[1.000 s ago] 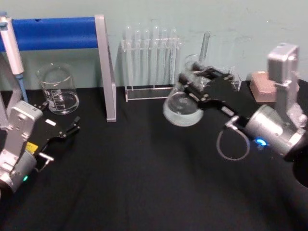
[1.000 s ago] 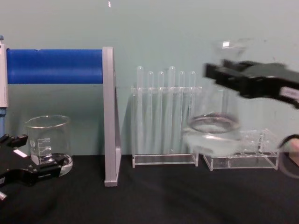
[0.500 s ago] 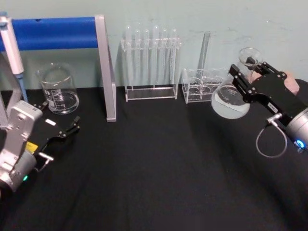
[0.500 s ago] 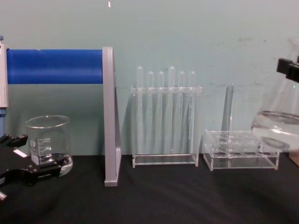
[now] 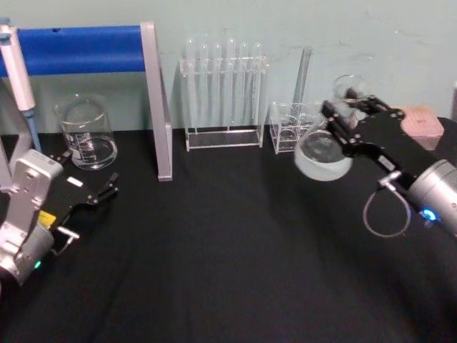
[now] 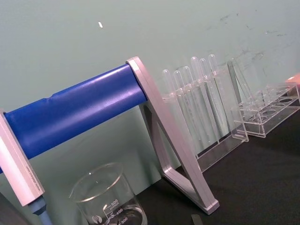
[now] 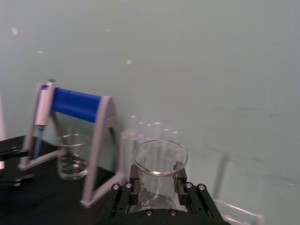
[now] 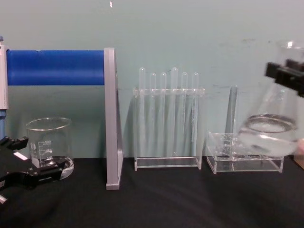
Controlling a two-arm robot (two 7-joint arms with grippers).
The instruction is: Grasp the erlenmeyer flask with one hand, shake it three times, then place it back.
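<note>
Over black cloth (image 5: 214,250), right gripper (image 5: 348,114) clamps its jaws on a conical glass flask (image 5: 323,153).

One flask (image 5: 323,153), one beaker (image 5: 86,138), two racks (image 8: 167,163) (image 8: 244,164), seven tubes (image 8: 174,109).

A plain pale-green wall (image 8: 190,28) closes the far side of the scene and runs unbroken from left to right. Its paint is flat and evenly lit, without hard shadows or bright spots. A small white fleck (image 8: 111,4) sits high on it left of centre, and faint dark scuffs (image 8: 251,42) mark it farther to the right; the left wrist view shows the same kind of thin scratches (image 6: 272,33) on the paint. Below the wall lies the desk (image 5: 214,250), covered in matt black from the far edge to the near one, with a faint paler sheen across its middle. Wall and desk meet in one straight, level line.
</note>
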